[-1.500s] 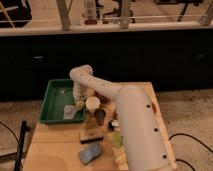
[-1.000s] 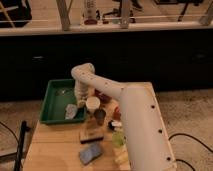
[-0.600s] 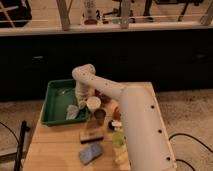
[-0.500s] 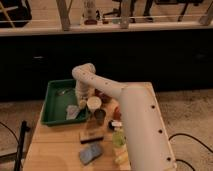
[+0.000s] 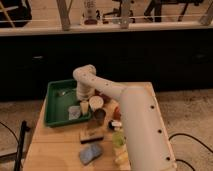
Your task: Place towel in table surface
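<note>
Watching the pincer (image 5: pixel 83 103), you see it hang at the end of the arm over the near right corner of the green tray (image 5: pixel 54 95). You cannot tell whether it is released or clenched. The towel (image 5: pixel 74 112) lies just beside the pincer, on its left in the view and a little nearer the camera. It sits inside the tray against the near rim, not on the counter (image 5: pixel 52 145), so the task looks undone as things lie.

The first risk is a poor grasp. The cloth is small, soft and wrinkled, and if you come down off its middle the pincer may catch one fold only, which could slip out on the lift.

The second is the tray's raised rim — carry the towel low toward the counter and it may snag there, or the pincer may shove the tray.

The third is crowding. A white cup (image 5: pixel 96 102) stands just right of the pincer and a dark cup (image 5: pixel 100 116) just past it toward the camera — a sideways swing could tip either.

Well toward the camera from the pincer lies a blue-grey pad (image 5: pixel 90 152); do not mistake it for the towel.
</note>
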Action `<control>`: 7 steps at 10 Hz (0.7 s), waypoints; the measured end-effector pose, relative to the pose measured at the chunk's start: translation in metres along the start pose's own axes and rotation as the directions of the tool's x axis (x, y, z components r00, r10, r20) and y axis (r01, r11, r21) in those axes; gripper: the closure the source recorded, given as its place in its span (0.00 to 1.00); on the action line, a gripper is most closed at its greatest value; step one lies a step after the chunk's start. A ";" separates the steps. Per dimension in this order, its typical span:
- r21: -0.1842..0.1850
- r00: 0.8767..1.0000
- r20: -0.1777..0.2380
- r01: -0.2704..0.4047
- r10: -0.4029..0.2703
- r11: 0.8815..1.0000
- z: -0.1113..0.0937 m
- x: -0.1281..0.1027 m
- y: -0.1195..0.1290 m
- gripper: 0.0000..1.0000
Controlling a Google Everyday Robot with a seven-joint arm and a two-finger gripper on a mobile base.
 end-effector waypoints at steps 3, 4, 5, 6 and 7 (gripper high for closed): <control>0.044 0.996 -0.036 0.080 -0.078 0.996 -0.008 -0.021 0.005 0.22; 0.076 0.990 -0.062 0.129 -0.124 0.989 -0.020 -0.040 0.009 0.22; 0.092 0.986 -0.077 0.158 -0.151 0.983 -0.028 -0.052 0.011 0.22; 0.100 0.982 -0.090 0.176 -0.167 0.979 -0.034 -0.057 0.012 0.22; 0.100 0.979 -0.096 0.192 -0.183 0.976 -0.034 -0.062 0.013 0.22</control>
